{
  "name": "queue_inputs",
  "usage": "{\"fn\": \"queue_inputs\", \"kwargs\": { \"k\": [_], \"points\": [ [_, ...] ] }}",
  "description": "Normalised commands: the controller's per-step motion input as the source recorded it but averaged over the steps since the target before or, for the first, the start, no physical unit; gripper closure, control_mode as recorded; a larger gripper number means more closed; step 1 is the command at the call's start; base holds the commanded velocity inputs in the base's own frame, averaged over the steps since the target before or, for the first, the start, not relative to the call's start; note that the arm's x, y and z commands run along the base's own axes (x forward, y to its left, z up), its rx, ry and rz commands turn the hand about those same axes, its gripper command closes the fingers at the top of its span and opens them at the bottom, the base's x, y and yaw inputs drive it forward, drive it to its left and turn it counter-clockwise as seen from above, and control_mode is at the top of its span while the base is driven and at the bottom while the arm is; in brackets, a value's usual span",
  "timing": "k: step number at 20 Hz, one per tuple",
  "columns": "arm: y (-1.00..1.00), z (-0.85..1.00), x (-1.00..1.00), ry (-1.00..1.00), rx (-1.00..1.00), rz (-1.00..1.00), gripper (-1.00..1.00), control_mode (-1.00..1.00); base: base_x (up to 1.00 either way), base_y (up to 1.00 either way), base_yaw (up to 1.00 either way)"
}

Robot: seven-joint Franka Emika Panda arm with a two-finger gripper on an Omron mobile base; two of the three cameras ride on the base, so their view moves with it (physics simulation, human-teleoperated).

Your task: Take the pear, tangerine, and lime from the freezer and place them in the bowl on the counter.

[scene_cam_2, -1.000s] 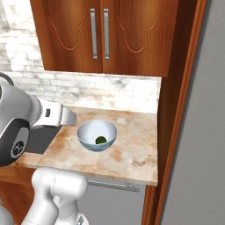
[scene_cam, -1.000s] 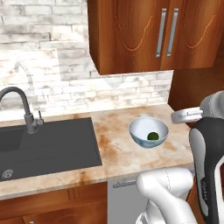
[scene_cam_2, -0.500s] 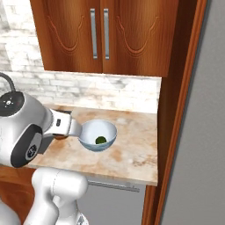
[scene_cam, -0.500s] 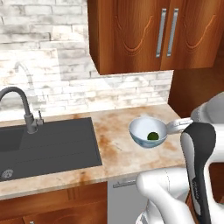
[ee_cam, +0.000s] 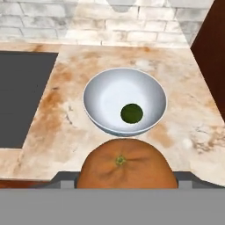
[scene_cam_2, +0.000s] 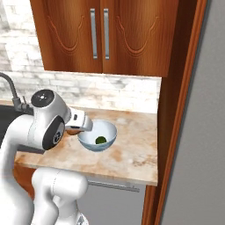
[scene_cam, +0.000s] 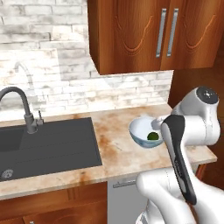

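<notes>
In the hand view the orange tangerine [ee_cam: 123, 169] sits close up at the bottom, with my gripper [ee_cam: 122, 183] shut on it; its fingertips are hidden behind the fruit. Just beyond it the pale blue-white bowl [ee_cam: 125, 101] stands on the beige counter [ee_cam: 57, 114], with the dark green lime [ee_cam: 132, 113] inside. In the right base view my gripper [scene_cam_2: 75, 128] hovers at the left rim of the bowl [scene_cam_2: 97, 136], level with it. The left base view shows the lime in full and the bowl partly behind my arm. The pear is out of view. The grey freezer [scene_cam_2: 202, 132] stands at the right.
A dark sink [scene_cam: 43, 144] with a curved faucet [scene_cam: 22, 105] lies left of the bowl. Brown wooden cabinets [scene_cam: 153, 35] hang above the counter, and a tall brown panel [scene_cam_2: 176, 88] closes its right end. A white brick wall [ee_cam: 123, 17] runs behind.
My hand has swung with the tangerine from beside the bowl to its rim. The bowl and the lime have stayed put.
</notes>
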Motion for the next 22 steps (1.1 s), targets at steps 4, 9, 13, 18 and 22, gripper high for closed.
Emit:
{"fn": "queue_inputs", "kwargs": {
  "k": [4,9,13,18,22],
  "points": [
    [0.0,-0.78,0.97,0.0,0.03,0.07,1.0,-1.0,0.0,0.0,0.0],
    [0.0,-0.31,0.85,0.04,0.05,0.0,1.0,-1.0,0.0,0.0,0.0],
    [0.0,-0.29,0.66,0.17,0.01,0.0,1.0,-1.0,0.0,0.0,0.0],
    [0.0,-0.41,0.61,0.13,0.0,0.0,1.0,-1.0,0.0,0.0,0.0],
    [0.0,-0.53,0.55,0.01,0.0,0.02,1.0,-1.0,0.0,0.0,0.0]
  ]
}}
